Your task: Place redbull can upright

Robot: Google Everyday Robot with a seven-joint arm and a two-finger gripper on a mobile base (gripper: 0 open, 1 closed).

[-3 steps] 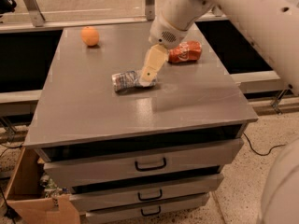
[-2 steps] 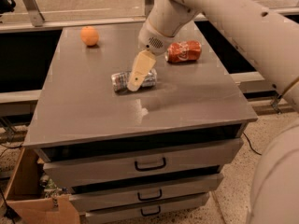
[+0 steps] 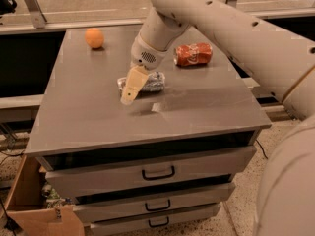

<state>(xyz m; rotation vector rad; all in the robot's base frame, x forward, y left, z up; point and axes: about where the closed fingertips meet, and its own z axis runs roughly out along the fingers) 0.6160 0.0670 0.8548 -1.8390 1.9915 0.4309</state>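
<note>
The redbull can lies on its side near the middle of the grey cabinet top, silver with blue marks. My gripper hangs over the can's left end, its tan fingers pointing down and toward the front, in front of part of the can. I cannot tell whether the fingers touch the can.
A red-orange soda can lies on its side at the back right. An orange sits at the back left. The cabinet has drawers with handles in front. A cardboard box stands on the floor at the lower left.
My arm has swung left and forward, so the gripper moved from the can's right end to over its left end. The can has not moved.
</note>
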